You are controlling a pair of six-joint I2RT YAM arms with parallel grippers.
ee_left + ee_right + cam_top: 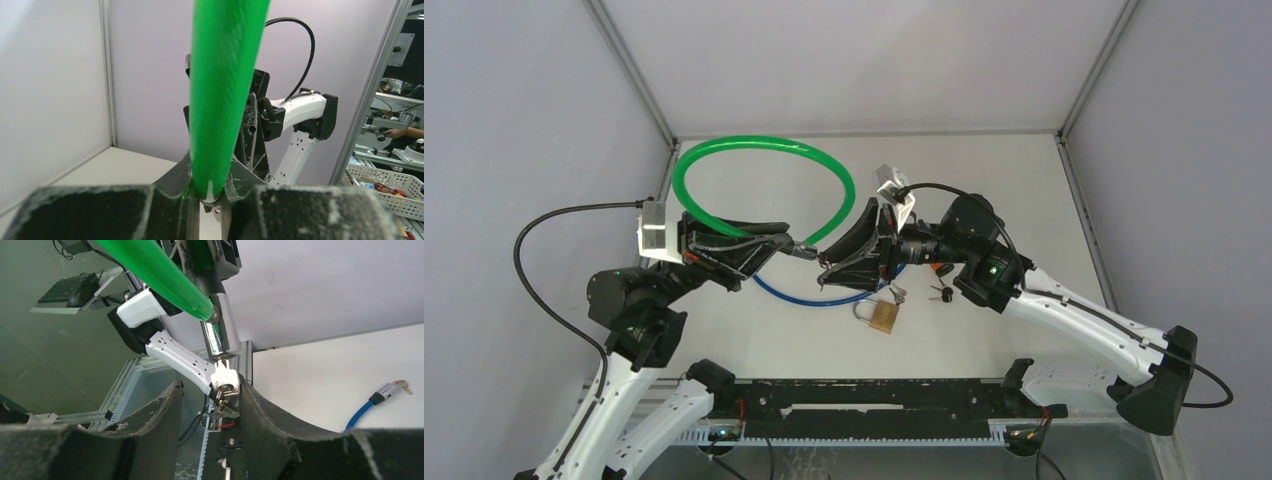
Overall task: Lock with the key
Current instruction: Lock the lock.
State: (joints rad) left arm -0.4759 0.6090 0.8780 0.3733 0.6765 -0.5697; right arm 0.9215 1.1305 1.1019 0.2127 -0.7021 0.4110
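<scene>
Here the key (226,385) sits within the right end effector (210,390).

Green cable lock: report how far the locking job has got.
Done: the left gripper clamps the green cable lock by its end, and a silver key sits in the chrome lock cylinder. In hand: the right gripper has its fingers either side of that key, jaws not yet closed on it. Left: grip the key and turn it.
</scene>
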